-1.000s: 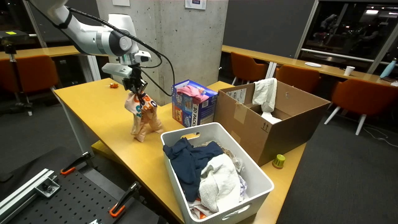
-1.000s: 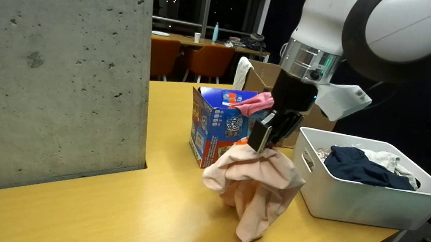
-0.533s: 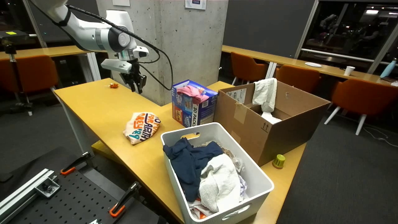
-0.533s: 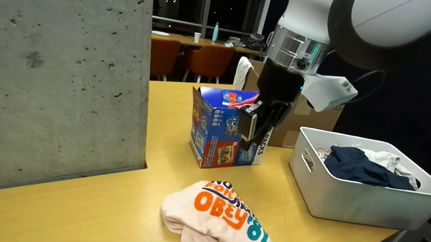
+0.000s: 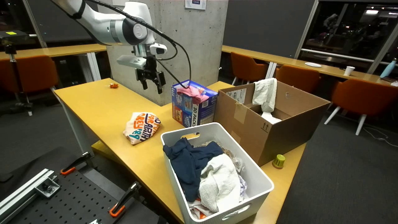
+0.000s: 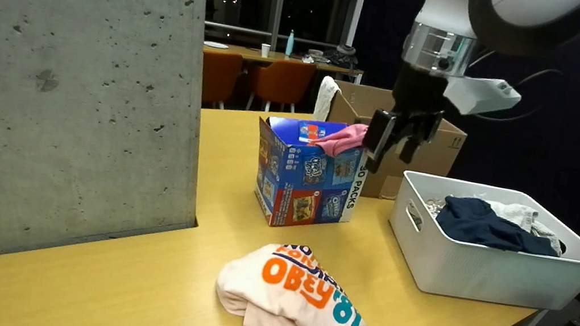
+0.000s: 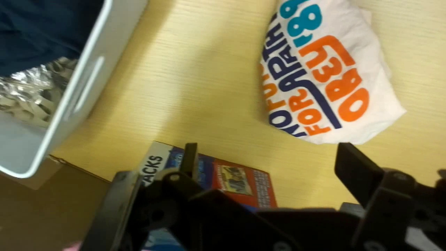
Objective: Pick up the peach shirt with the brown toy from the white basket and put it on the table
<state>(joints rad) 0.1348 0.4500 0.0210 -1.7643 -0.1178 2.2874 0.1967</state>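
One concrete pillar (image 6: pixel 70 95) is rising beside the yellow desk (image 6: pixel 77 281), its top running out of frame in both exterior views. A white robot arm (image 5: pixel 124 31), likewise being cropped above, is hanging over the desk. A cardboard box (image 5: pixel 242 130) is standing just beside the white basket (image 6: pixel 480 278), where a navy cloth (image 5: pixel 186 165) and a white cloth (image 5: pixel 219 183) are hiding most of what is lying beneath. A blue snack box (image 5: pixel 194 109) is showing its full "30 PACKS" label in an exterior view, while being partly blocked in the wrist view. The peach shirt (image 6: pixel 292 298) is lying bunched on the desk, outside the basket, its folds swallowing some lettering; the wrist view is cutting off one end. The black hand (image 7: pixel 268 151) is hanging above the desk, jaws standing wide apart with only air between them. Pink cloth (image 6: pixel 345 138) is draping over the snack box's edge, shrinking to a blurred sliver in the wrist view, which is best revealing crinkled material (image 7: pixel 33 82) glinting inside the basket. A green cup-shaped piece (image 5: pixel 279 161) and an orange object (image 5: pixel 113 85), too small to identify, are appearing in an exterior view alone.
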